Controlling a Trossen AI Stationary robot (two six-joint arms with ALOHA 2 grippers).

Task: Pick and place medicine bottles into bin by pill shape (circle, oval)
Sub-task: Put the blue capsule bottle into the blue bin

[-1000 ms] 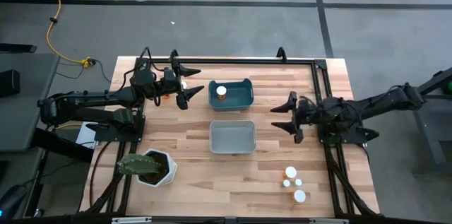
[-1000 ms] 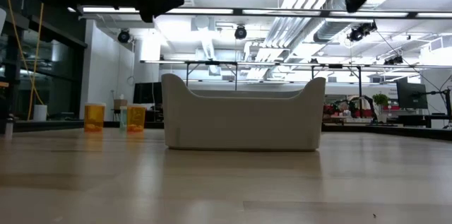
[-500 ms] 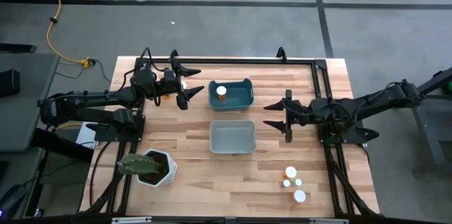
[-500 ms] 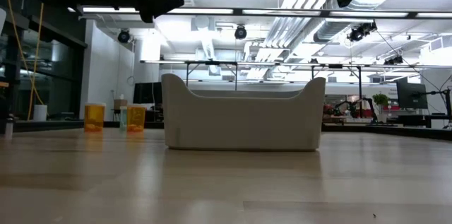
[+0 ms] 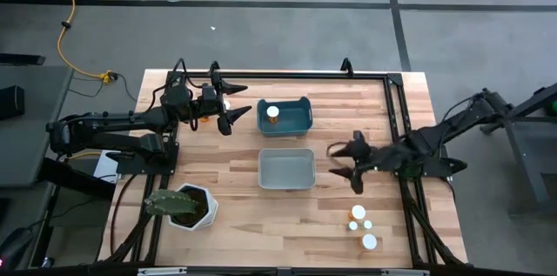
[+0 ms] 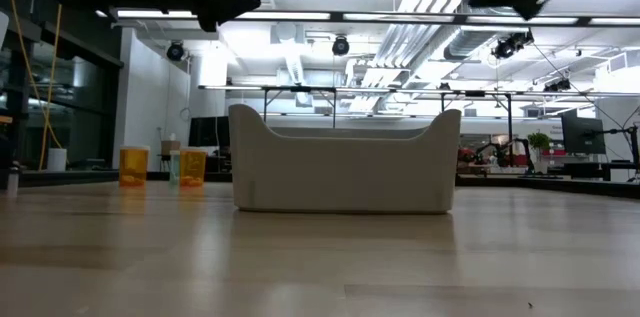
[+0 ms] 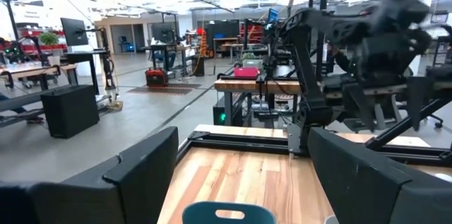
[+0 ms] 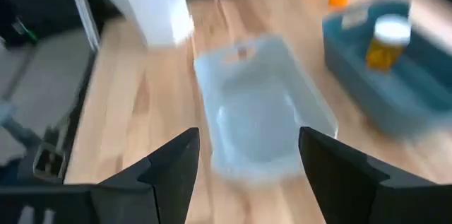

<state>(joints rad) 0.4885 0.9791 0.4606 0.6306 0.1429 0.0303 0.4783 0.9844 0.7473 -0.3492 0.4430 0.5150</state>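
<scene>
One orange medicine bottle with a white cap (image 5: 273, 112) stands in the blue bin (image 5: 300, 119); it also shows in the right wrist view (image 8: 387, 40). Several white-capped bottles (image 5: 361, 224) stand at the table's near right. More orange bottles (image 6: 133, 165) stand on the table beside my left gripper. My left gripper (image 5: 237, 109) hovers open and empty left of the blue bin. My right gripper (image 5: 338, 164) hovers open and empty just right of the grey bin (image 5: 286, 180), its fingers pointing over that bin (image 8: 261, 111).
A white hexagonal plant pot (image 5: 184, 206) stands at the table's near left. A black frame rail (image 5: 305, 74) runs along the far edge and down the right side. Bare wood lies between the grey bin and the near-right bottles.
My right gripper has moved toward the table's near edge and a little left, ending beside the grey bin, and it has stayed open. Nothing else has moved.
</scene>
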